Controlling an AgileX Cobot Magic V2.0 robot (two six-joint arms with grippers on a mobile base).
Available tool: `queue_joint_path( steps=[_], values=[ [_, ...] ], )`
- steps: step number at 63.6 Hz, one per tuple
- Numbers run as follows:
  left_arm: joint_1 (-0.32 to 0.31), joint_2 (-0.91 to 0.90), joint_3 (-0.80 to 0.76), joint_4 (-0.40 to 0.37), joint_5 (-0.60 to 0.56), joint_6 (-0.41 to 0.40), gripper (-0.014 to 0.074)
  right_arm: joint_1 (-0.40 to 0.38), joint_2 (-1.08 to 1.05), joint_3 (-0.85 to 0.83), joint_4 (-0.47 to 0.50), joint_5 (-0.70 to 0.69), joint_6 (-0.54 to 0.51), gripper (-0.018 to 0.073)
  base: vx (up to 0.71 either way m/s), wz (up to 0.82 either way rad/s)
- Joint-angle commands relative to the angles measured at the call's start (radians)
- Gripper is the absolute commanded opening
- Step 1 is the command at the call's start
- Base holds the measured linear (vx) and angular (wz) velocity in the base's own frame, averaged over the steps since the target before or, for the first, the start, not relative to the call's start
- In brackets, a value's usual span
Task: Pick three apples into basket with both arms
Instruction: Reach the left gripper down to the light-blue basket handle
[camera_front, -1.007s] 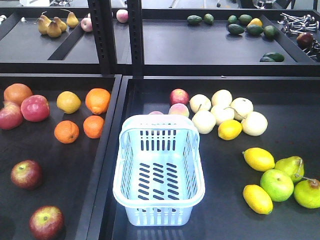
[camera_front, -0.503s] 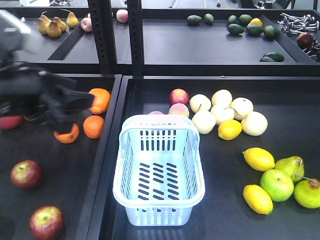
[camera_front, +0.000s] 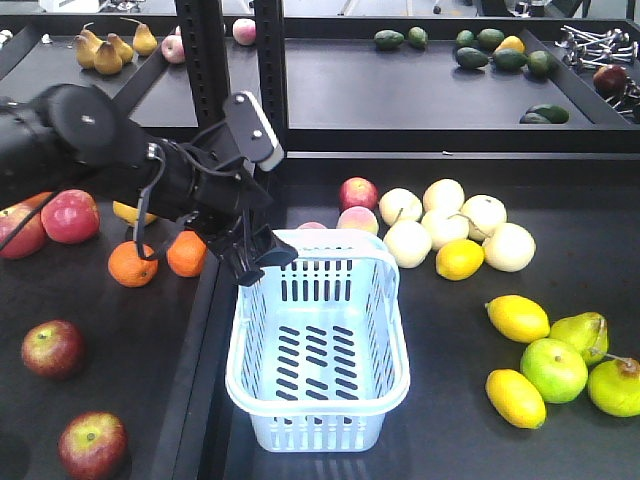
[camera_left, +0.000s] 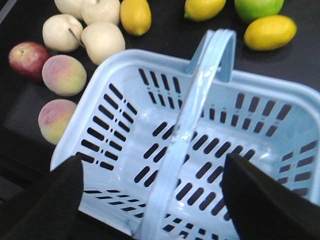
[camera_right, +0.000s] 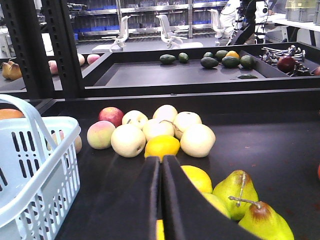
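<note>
While the left gripper hangs wide open and empty over the far left corner of the basket, the right gripper is pinched closed. Two apples lie near the front edge of the left tray.

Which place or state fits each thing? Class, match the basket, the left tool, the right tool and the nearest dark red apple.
Things:
1. basket
2. left tool
3. right tool
4. nearest dark red apple

Places or states:
A. shut, low beside a pear
B. lying in the left tray
C. holds no fruit
D. open, above the basket's far left corner

Pairs: 1-C, 2-D, 3-A, 4-B
</note>
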Motion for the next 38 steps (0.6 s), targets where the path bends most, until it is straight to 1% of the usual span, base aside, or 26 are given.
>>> queue_joint_path(
  steps=[1, 27, 34, 38],
  values=[
    [-0.007, -0.018, -0.045, -0.013, -0.042, 0.001, 0.0556, -0.006, -0.012, 0.013, -0.004, -0.077, 0.000, -0.0001, 0.00, 0.00],
    [-0.007, 0.097, -0.046, -0.011, -0.044, 0.010, 0.0547, -0.006, -0.012, 0.013, -0.004, -0.077, 0.000, -0.0001, 0.00, 0.00],
    [-0.007, 0.109, -0.046, -0.014, -0.044, 0.010, 0.0491, -0.006, -0.012, 0.013, -0.004, -0.077, 0.000, -0.0001, 0.00, 0.00],
    [-0.007, 0.113, -0.046, -0.015, -0.041, 0.006, 0.0426, -0.006, -0.012, 0.013, -0.004, -0.077, 0.000, -0.0001, 0.00, 0.00]
  ],
)
